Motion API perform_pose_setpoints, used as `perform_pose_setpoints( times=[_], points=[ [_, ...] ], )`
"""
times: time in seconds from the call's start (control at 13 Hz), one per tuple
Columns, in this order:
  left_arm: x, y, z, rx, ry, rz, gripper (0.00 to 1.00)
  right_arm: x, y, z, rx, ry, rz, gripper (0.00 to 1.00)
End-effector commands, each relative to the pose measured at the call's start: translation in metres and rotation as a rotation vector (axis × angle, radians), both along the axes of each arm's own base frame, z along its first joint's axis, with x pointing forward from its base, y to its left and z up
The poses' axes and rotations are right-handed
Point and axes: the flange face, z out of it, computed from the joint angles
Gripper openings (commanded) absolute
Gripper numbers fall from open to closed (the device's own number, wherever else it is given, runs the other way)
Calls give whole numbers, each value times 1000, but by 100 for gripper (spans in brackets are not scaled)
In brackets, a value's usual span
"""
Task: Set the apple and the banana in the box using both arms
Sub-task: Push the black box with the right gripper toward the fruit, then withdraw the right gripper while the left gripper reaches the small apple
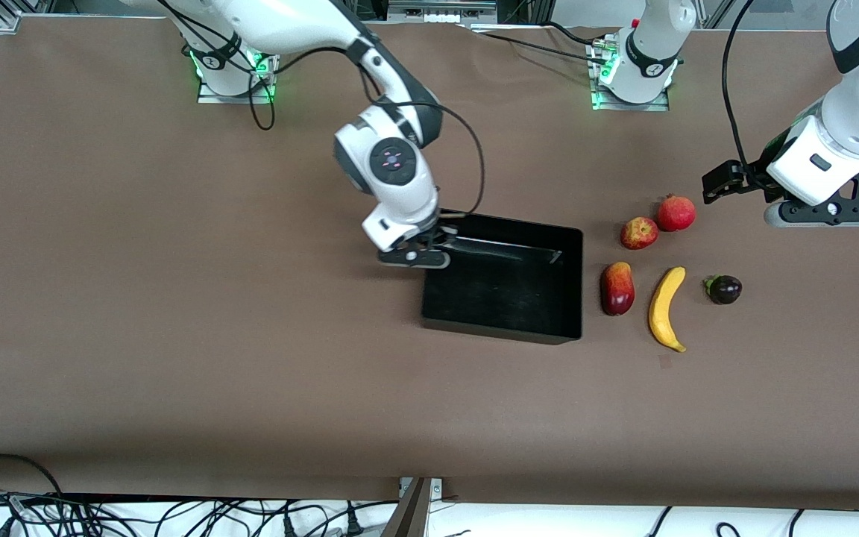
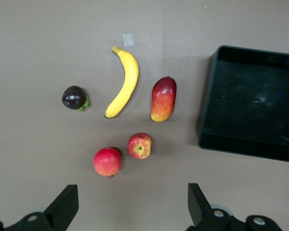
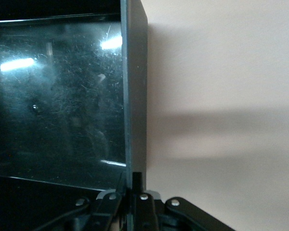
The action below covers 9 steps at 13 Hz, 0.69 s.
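Note:
The apple (image 1: pixel 638 233), red mottled with yellow, lies on the table between the box and the left gripper; it also shows in the left wrist view (image 2: pixel 140 146). The banana (image 1: pixel 666 307) lies nearer the front camera than the apple and shows in the left wrist view (image 2: pixel 124 83). The black box (image 1: pixel 504 328) sits mid-table and holds nothing. My right gripper (image 1: pixel 429 250) is shut on the box wall (image 3: pixel 135 96) at the right arm's end, the wall between its fingers. My left gripper (image 1: pixel 826 216) hangs open and empty over bare table beside the fruits (image 2: pixel 132 207).
A uniformly red round fruit (image 1: pixel 676 213) lies beside the apple, closest to the left gripper. A dark-red oval fruit (image 1: pixel 617 288) lies between box and banana. A small dark purple fruit (image 1: pixel 724 289) lies beside the banana toward the left arm's end.

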Motion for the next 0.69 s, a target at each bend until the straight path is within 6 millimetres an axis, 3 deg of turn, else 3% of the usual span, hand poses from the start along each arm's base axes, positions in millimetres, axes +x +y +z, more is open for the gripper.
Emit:
perform_pose_setpoints(
  times=[0.0, 0.15, 0.31, 0.38, 0.46, 0.54, 0.62],
  points=[
    [2, 0, -2, -33, 30, -10, 100, 2, 18, -2, 55, -42, -20, 0],
    [3, -9, -14, -18, 67, -30, 100, -2, 25, -10, 64, -53, -7, 0],
    [9, -8, -50, 1, 160, -75, 100, -2, 27, -11, 63, -56, -2, 0],
    [20, 6, -58, 30, 147, -152, 100, -1, 26, -10, 64, -58, -1, 14],
    [26, 17, -64, -2, 128, -230, 100, 2, 24, -5, 63, -64, 0, 91],
    [36, 17, -86, -7, 107, -314, 100, 6, 21, 5, 64, -73, -1, 100],
    [39, 17, -106, -12, 99, -339, 100, 15, 13, 25, 69, -86, -8, 100]
  ],
)
